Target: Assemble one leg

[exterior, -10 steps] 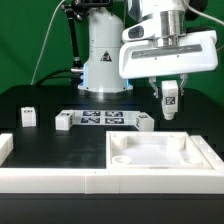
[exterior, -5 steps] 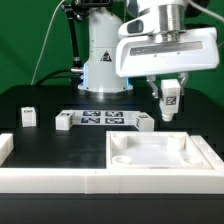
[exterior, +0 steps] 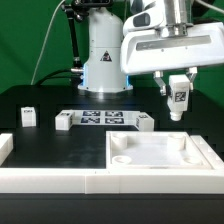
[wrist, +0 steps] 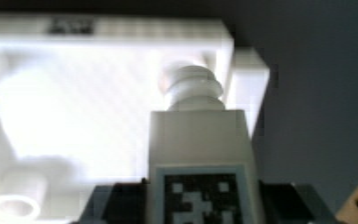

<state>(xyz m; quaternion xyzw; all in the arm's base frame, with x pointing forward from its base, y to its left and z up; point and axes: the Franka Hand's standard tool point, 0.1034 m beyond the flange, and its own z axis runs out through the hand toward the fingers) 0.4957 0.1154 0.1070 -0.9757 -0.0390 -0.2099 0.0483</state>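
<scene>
My gripper (exterior: pixel 180 93) is shut on a white leg (exterior: pixel 180 101) with a black-and-white tag on its face. It holds the leg in the air above the far right part of the large white square panel (exterior: pixel 160 152). In the wrist view the held leg (wrist: pixel 201 140) points down toward the panel (wrist: pixel 87 110), its threaded tip over a round corner socket (wrist: pixel 181 72). Other legs lie on the table: one at the exterior view's left (exterior: pixel 29 116), one by the marker board's left end (exterior: pixel 64 122) and one by its right end (exterior: pixel 146 123).
The marker board (exterior: pixel 103 120) lies mid-table. A low white wall (exterior: pixel 50 180) runs along the front edge, with a short piece (exterior: pixel 5 148) at the exterior view's left. The robot's base (exterior: pixel 103 55) stands behind.
The gripper with the leg has moved toward the exterior view's right and slightly up. The other legs and the panel have not moved.
</scene>
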